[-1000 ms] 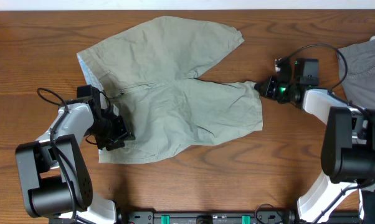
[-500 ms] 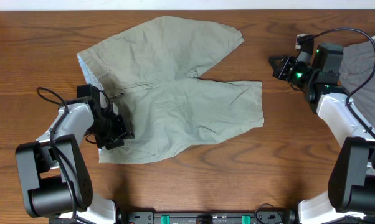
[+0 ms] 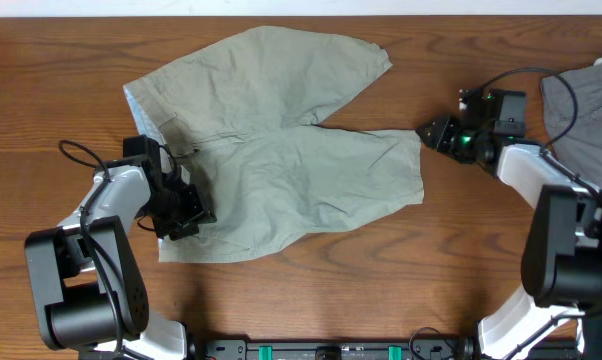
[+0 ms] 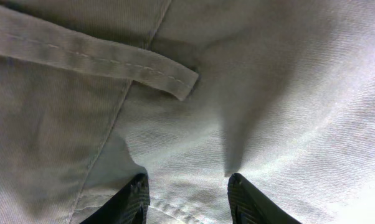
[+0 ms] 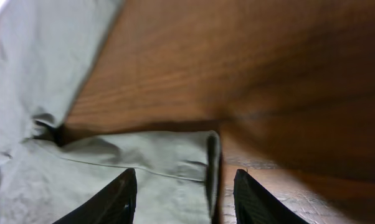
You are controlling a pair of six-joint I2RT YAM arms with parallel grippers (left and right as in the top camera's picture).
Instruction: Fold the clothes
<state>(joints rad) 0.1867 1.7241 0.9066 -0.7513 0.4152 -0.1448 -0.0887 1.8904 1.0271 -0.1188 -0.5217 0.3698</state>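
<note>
Now I see the pale khaki-green cotton shorts (image 3: 281,150) lying flat in the middle of the brown wooden tabletop (image 3: 51,80), with the waistband toward its left edge and the legs toward the right edge. My left hand (image 3: 186,215) rests on the waistband, fingers spread. My right hand (image 3: 428,133) is also spread, around one leg's hem corner without pinching it.
</note>
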